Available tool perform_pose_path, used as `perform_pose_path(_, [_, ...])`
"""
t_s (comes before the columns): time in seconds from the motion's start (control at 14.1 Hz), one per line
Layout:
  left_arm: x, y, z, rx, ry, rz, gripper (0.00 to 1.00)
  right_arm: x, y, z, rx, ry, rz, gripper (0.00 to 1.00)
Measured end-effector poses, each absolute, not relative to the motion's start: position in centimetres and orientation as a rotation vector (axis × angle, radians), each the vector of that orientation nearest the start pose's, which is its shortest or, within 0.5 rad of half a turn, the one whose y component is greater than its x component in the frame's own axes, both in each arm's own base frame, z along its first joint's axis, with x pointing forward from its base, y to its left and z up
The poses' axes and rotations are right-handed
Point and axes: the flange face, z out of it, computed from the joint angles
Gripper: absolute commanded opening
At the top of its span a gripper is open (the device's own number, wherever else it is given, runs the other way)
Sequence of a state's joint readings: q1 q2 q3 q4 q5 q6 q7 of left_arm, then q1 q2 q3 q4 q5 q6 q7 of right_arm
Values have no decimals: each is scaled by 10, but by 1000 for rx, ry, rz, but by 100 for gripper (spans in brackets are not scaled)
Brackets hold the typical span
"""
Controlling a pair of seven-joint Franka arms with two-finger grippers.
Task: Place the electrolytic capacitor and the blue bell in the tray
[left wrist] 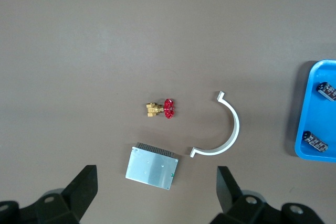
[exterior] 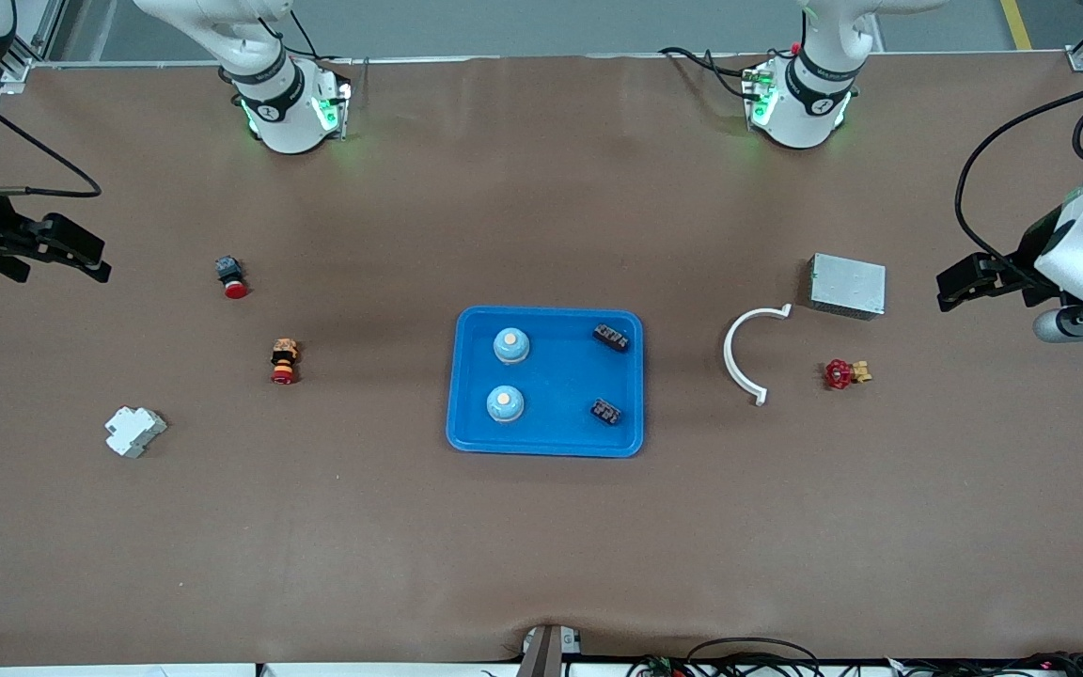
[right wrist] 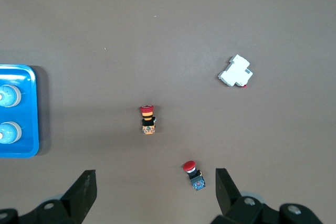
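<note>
1. Your blue tray [exterior: 546,442] sits in the middle of the table, and it already holds four parts.
2. Two blue bells [exterior: 510,345] [exterior: 505,403] stand in the half of the tray toward the right arm's end, one nearer the front camera than the other.
3. Two dark capacitors [exterior: 610,337] [exterior: 606,411] lie in the half toward the left arm's end, each near a corner.
4. Your left gripper [left wrist: 156,187] hangs over the left arm's end of the table, fingers spread apart and empty, above the silver box [left wrist: 151,167].
5. Near that box you see a white curved clip [exterior: 746,355] and a red-handled valve [exterior: 843,373].
6. Your right gripper [right wrist: 155,190] hangs over the right arm's end, fingers apart, holding nothing.
7. Under its view lie two red-capped push buttons [right wrist: 193,174] [right wrist: 148,120] and a white breaker [right wrist: 235,71].
</note>
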State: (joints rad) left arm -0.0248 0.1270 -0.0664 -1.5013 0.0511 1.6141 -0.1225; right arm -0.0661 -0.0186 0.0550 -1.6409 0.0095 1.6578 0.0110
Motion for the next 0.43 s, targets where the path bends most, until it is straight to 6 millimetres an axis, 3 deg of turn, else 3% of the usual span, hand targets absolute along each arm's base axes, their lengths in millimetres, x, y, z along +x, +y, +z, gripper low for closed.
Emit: perform_pose_path(0.43, [594,-47,588,-3097,-45,17,100,557,-5,610,-3133,36,-66,100])
